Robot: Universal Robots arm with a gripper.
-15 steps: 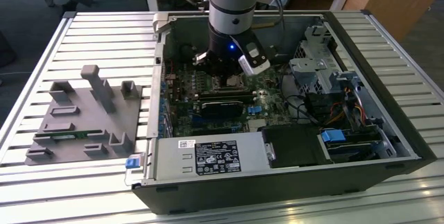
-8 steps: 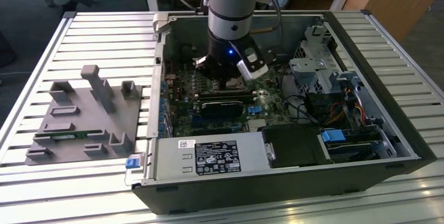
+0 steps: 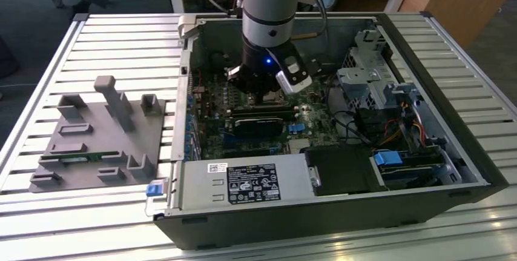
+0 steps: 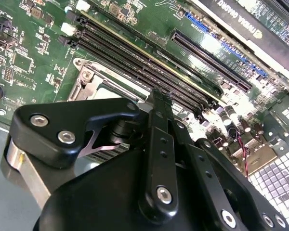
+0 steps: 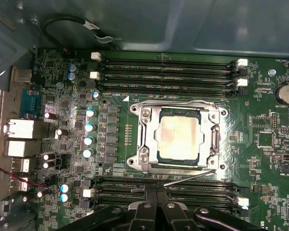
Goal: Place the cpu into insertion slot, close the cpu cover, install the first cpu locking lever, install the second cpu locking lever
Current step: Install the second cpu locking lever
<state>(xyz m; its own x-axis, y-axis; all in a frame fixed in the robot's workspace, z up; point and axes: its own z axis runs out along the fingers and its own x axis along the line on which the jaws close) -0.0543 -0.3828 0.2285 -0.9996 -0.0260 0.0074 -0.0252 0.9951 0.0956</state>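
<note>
Fingers (image 5: 156, 199) pressed together and holding nothing hover just beside the insertion slot (image 5: 139, 139), where the cpu (image 5: 179, 138) lies seated under the closed cpu cover (image 5: 213, 139), one thin lever (image 5: 190, 177) angled loose alongside.

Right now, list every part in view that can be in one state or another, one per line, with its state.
cpu: seated in the insertion slot, metal top facing up.
insertion slot: occupied by the cpu.
cpu cover: closed down flat around the cpu.
locking lever: thin rod standing off at a slant beside the cover's edge, looks unlatched.
computer case: side panel off, motherboard exposed.
gripper: fingers together, holding nothing.
</note>
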